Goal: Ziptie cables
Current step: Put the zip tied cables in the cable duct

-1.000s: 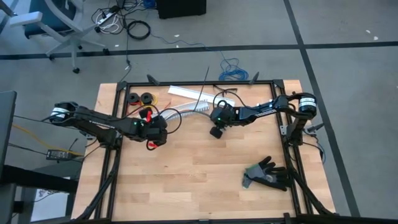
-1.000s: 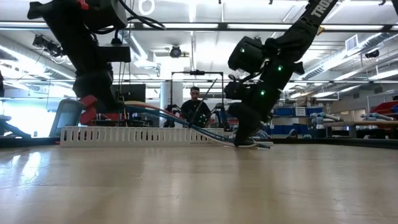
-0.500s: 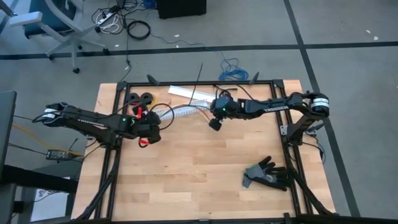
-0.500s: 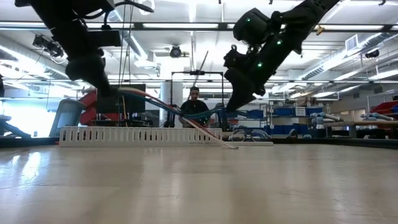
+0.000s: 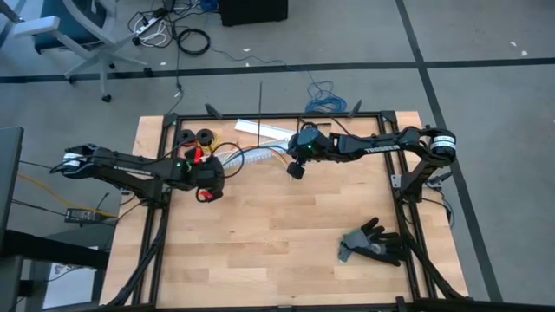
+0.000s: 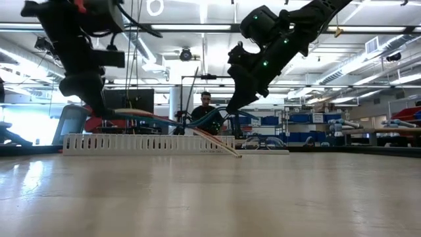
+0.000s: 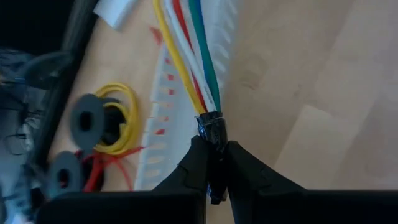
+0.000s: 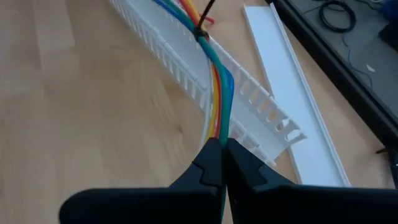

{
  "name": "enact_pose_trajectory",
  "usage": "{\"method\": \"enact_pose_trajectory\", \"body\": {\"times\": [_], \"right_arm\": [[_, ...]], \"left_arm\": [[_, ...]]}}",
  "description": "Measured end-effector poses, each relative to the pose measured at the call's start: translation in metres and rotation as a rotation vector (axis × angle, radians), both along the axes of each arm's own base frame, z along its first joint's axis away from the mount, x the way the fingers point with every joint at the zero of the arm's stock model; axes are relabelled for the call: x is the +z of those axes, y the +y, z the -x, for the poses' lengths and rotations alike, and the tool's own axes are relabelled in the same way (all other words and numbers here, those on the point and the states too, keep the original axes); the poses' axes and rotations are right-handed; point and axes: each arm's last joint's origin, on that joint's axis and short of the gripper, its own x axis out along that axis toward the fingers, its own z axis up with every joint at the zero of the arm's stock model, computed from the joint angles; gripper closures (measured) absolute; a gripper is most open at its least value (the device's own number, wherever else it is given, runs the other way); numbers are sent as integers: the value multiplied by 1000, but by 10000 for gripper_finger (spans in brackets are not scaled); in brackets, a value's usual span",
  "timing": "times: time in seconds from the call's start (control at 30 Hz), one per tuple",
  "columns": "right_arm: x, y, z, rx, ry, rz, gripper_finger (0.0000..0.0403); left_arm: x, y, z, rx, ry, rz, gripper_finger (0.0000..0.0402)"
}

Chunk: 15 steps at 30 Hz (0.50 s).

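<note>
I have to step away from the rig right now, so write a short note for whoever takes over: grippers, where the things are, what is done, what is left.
Left gripper: shut on the taped end of the cables, lifted above the white slotted duct.
Right gripper: shut on the cables' other end, over the duct at the table's far side.
Ziptie: already looped around the bundle between the two grips, tail sticking up.
Done: bundle gathered, strap on.
Left: whether the strap is pulled tight cannot be seen; check, then release.
Black glove lies near the right front corner.
</note>
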Motion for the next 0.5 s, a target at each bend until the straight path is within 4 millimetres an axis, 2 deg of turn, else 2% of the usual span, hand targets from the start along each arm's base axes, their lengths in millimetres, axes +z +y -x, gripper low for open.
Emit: {"method": "enact_pose_trajectory", "body": {"times": [0.27, 0.5], "right_arm": [[1, 1, -1, 42, -16, -29, 402], [1, -1, 0, 63, -15, -33, 402]], "left_arm": [[-16, 25, -3, 66, 68, 91, 362], [-17, 45, 0, 146, 59, 143, 362]]}}
